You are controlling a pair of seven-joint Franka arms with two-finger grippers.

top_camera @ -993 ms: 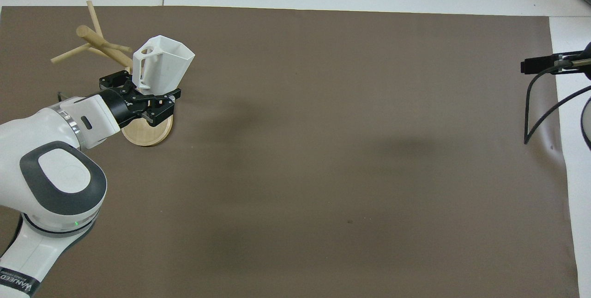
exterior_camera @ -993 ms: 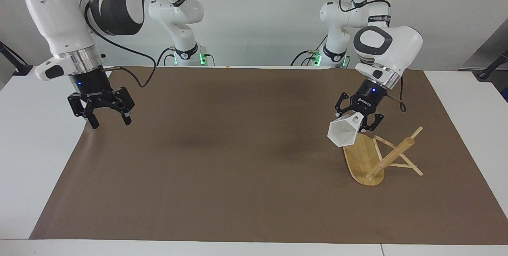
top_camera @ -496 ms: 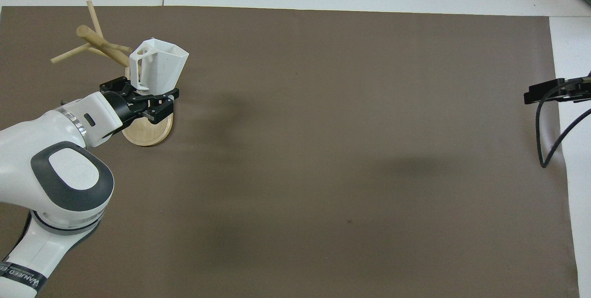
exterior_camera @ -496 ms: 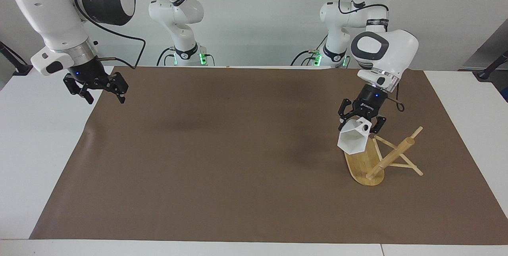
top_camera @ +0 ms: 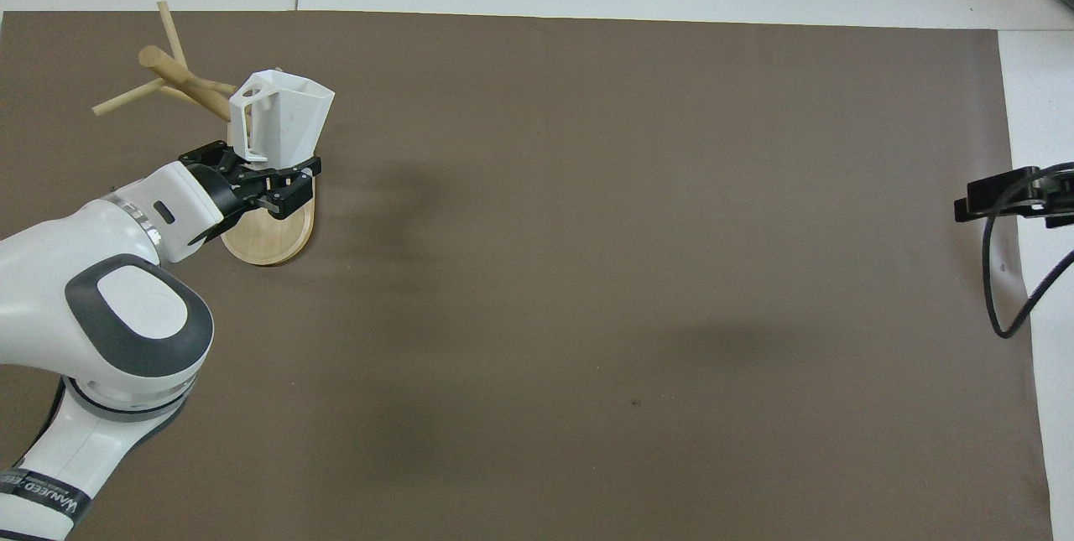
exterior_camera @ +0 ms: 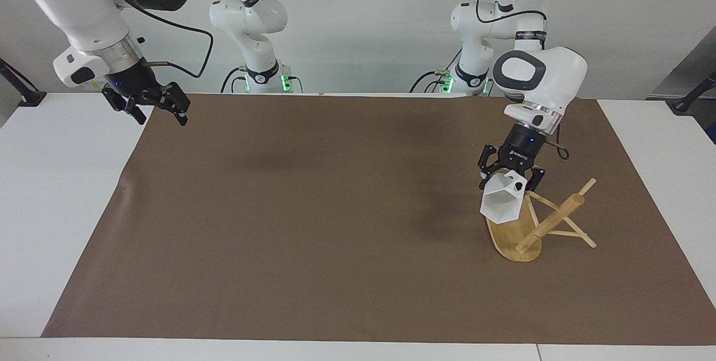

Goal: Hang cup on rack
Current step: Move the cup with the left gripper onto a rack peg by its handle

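Observation:
My left gripper [exterior_camera: 512, 178] is shut on the white faceted cup [exterior_camera: 502, 204] at its handle end. It holds the cup tilted, mouth facing away from the robots, just over the rack's oval base. The cup also shows in the overhead view [top_camera: 285, 117], with the left gripper [top_camera: 268, 179] beneath it. The bamboo rack [exterior_camera: 551, 221] stands upright at the left arm's end of the table, pegs clear of the mat. The cup's handle is close beside the post and pegs [top_camera: 180, 75]. My right gripper [exterior_camera: 159, 110] is open and empty, raised over the mat's corner at the right arm's end.
A brown mat [exterior_camera: 313, 226] covers the white table [exterior_camera: 50, 210]. In the overhead view only a black part of the right hand with its cable [top_camera: 998, 193] shows at the edge.
My left gripper has brought the cup down and closer to the rack's post. My right arm has drawn back and up toward the robots' end, gripper still open.

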